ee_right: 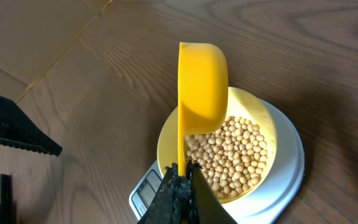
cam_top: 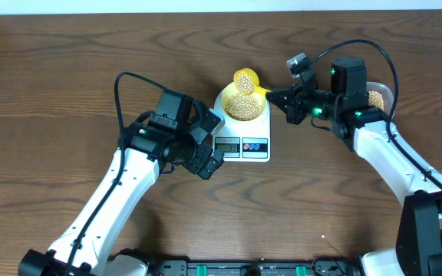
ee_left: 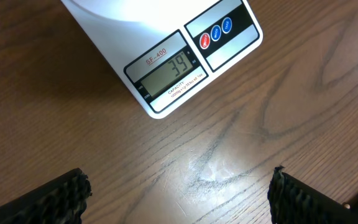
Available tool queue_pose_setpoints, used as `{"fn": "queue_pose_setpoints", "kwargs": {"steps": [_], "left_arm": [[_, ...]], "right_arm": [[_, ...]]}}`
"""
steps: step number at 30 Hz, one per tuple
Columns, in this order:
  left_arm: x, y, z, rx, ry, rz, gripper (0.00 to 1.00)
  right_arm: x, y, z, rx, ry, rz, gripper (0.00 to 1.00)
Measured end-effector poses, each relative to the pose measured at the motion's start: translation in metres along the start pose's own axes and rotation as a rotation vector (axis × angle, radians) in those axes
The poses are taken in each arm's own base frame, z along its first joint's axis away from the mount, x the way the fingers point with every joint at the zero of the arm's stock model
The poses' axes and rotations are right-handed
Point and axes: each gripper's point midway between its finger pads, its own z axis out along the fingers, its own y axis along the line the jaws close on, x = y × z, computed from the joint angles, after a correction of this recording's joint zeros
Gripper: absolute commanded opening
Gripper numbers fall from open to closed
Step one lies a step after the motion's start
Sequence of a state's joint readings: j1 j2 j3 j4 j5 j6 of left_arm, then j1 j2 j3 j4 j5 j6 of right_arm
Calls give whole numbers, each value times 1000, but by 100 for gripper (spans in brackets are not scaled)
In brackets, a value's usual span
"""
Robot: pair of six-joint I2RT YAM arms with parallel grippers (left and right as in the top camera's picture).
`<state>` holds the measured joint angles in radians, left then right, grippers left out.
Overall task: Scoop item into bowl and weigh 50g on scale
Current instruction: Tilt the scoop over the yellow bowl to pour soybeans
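pinching the scoop [ee_right: 201, 87] handle in my right gripper [ee_right: 180, 177], cup on edge over beans [ee_right: 235, 155] in the bowl [ee_right: 265, 121] atop the scale [cam_top: 253, 146], left gripper [ee_left: 179, 193] wide at its 7 o'clock corner, bare table [ee_left: 260, 124] at 6

White arm links [cam_top: 110, 195], black wrist housings [cam_top: 171, 111], looping black cables [cam_top: 116, 100], ribbed black jaws.

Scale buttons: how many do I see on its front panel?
3. They form one row on the scale, right of the display: a red button nearest the display, a middle blue button, an outer blue button. None looks hidden.
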<state>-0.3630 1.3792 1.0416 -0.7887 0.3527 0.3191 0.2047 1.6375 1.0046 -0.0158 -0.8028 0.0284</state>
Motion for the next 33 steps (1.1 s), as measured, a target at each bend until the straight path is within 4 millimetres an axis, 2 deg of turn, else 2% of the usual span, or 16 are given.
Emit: {"fn": "queue_pose_setpoints", "kwargs": {"steps": [33], "left_arm": [[0,0,0,0,0,0,94]], "right_arm": [[0,-2,0,12,1,-7,1]]}}
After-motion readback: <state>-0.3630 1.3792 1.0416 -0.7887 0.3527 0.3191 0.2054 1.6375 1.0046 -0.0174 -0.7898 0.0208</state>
